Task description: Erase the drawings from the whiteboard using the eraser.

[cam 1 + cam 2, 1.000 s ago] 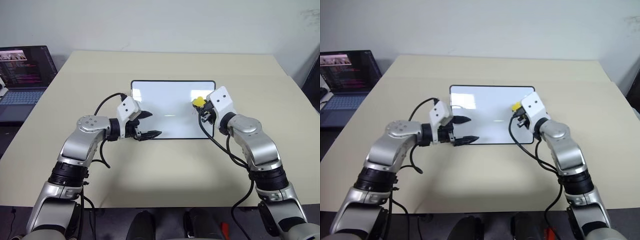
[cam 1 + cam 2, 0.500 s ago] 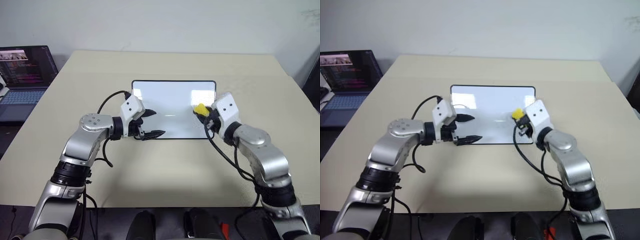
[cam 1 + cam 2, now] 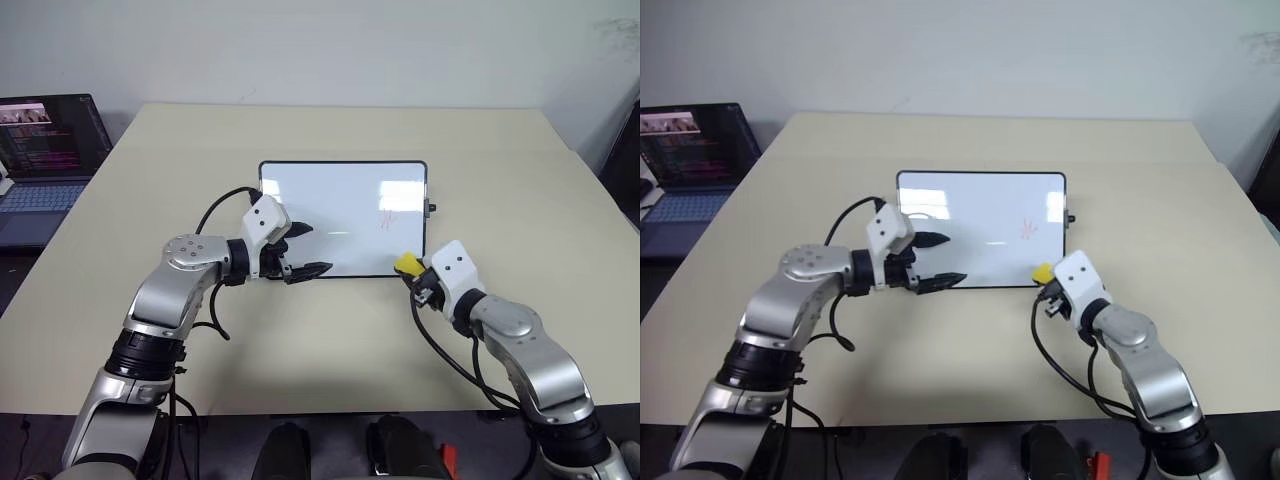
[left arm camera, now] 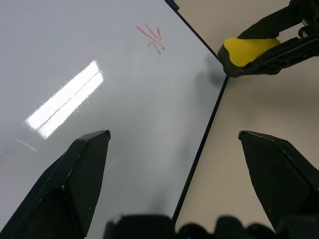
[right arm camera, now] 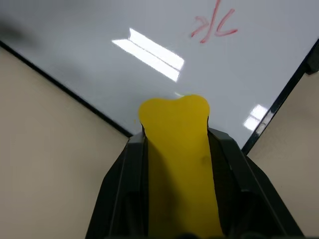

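1. One red marker scribble (image 3: 388,219) is visible on the small glossy white board with a thin black frame (image 3: 330,200); it sits in the right-hand part of the board, which lies flat on the beige table (image 3: 300,340).
2. The right gripper (image 3: 412,272) is clamped on the small yellow eraser block (image 3: 407,264). The block hangs at the board's near right corner, close over the frame; contact with the surface cannot be told.
3. The left gripper (image 3: 303,250) stands with its two black fingers (image 4: 75,174) spread apart, holding nothing. It hovers over the board's near edge towards the left, one finger over the white surface and one over the table.
4. Orientation: the board's long axis runs left to right across the table. The eraser's long axis runs along the right gripper's fingers, its free end pointing forward and slightly left, towards the board. Its tip looks pinched and notched in the right wrist view.
5. Risk: the board appears unrestrained, so a hard or slanted stroke could slide it across the table.
6. Risk: dragging the eraser from the corner could catch it on the raised frame, twisting or pulling it out of the grip.
7. Risk: a narrow tip could pass beside the scribble, leaving strokes behind.
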You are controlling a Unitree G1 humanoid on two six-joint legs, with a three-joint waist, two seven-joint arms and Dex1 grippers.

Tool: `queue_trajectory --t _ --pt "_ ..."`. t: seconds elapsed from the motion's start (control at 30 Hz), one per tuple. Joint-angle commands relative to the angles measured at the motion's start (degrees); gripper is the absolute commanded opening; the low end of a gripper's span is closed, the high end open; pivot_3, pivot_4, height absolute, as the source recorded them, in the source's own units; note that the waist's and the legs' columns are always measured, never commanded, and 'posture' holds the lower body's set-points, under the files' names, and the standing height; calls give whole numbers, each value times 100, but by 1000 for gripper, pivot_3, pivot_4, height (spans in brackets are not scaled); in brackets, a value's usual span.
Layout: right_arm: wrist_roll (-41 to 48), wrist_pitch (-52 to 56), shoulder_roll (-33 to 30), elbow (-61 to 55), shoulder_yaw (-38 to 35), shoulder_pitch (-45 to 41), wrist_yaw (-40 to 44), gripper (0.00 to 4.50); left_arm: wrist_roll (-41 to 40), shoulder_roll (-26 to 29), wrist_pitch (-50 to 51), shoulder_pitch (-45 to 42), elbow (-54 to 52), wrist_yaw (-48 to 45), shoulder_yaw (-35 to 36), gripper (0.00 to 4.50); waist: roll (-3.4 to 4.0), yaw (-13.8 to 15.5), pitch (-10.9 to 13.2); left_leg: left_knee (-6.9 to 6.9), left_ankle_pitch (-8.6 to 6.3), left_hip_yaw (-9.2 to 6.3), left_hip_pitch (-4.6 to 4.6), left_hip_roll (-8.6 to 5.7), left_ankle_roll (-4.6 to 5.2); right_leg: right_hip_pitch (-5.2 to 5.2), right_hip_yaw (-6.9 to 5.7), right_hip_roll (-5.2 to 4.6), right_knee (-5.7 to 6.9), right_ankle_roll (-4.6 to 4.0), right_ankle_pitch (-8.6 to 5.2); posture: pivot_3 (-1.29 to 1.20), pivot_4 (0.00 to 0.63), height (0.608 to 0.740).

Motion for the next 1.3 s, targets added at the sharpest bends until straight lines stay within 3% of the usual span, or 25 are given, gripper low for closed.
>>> queue_trajectory --t 0.03,0.47,0.67,1.0,1.2,1.3 --pt "-17 -226 103 109 -72 -399 -64 1269 -17 -80 -137 -98 -77 74 63 4500 0 4 0 0 0 -1 -1 0 0 0 -1 0 0 0 0 0 150 740" --pt "-405 -944 610 1864 30 -1796 -455 1269 -29 123 -153 211 -326 -116 45 4500 1 6 0 -2 0 -2 0 4 0 -1 -3 -2 0 -2 1 0 150 740" --pt "-288 -425 467 2009 327 -1746 122 1269 -26 143 -170 248 -346 -97 41 4500 0 21 0 1 0 2 -6 -2 0 -1 -2 -14 -4 -2 1 0 150 740" --pt "-489 -701 270 2392 -115 -2047 -191 1269 -58 124 -155 264 -356 -122 32 4500 -1 23 -1 7 1 -2 2 -2 0 5 -6 -12 10 -3 6 0 150 740" --pt "-168 -157 196 1937 396 -1661 646 1269 -64 79 -164 253 -322 -129 35 4500 -1 -1 -2 4 0 -1 2 2 0 6 -5 -10 1 -3 6 0 150 740" --pt "-272 -186 230 1979 408 -1679 548 1269 -62 62 -168 246 -314 -136 40 4500 -1 -20 -1 5 0 1 8 4 1 6 0 -10 8 -4 6 0 150 740"
